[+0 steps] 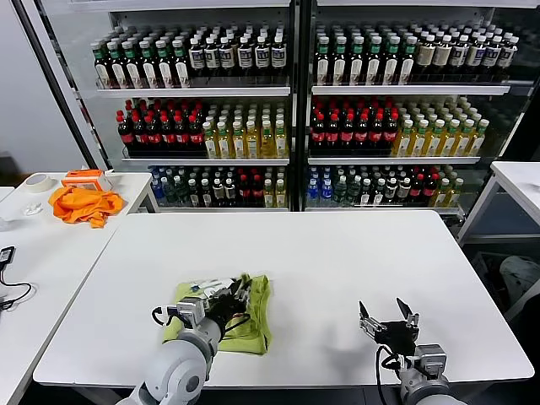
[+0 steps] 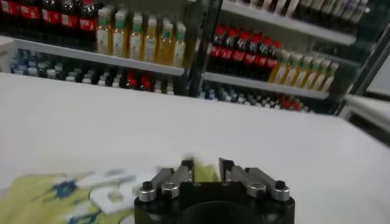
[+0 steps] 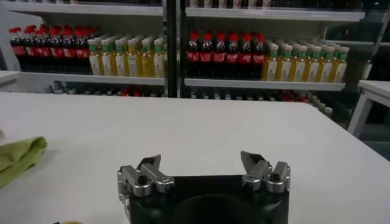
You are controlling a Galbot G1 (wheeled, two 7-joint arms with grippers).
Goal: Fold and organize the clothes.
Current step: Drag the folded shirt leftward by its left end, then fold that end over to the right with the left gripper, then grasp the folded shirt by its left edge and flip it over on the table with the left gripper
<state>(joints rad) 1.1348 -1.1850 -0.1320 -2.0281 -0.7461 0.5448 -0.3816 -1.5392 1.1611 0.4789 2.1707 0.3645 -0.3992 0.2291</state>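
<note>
The lime yellow-green T-shirt point(image 1: 255, 325) lies folded into a small bundle near the front left of the white table point(image 1: 337, 253), white lettering showing on its left part. My left gripper point(image 1: 239, 293) rests over the bundle's top edge. In the left wrist view its fingers point(image 2: 207, 165) stand a little apart, with a strip of the green cloth point(image 2: 42, 195) showing in the gap. My right gripper point(image 1: 386, 310) hovers open over bare table at the front right, nothing between its fingers point(image 3: 206, 159). The shirt's edge point(image 3: 18, 155) shows far off in the right wrist view.
A bright orange cloth point(image 1: 80, 205), an orange box point(image 1: 84, 177) and a tape roll point(image 1: 35, 182) sit on the left side table. A black cable point(image 1: 7, 253) lies there too. Glass-fronted shelves of bottles point(image 1: 287, 110) stand behind. Another white table point(image 1: 519, 181) is at the right.
</note>
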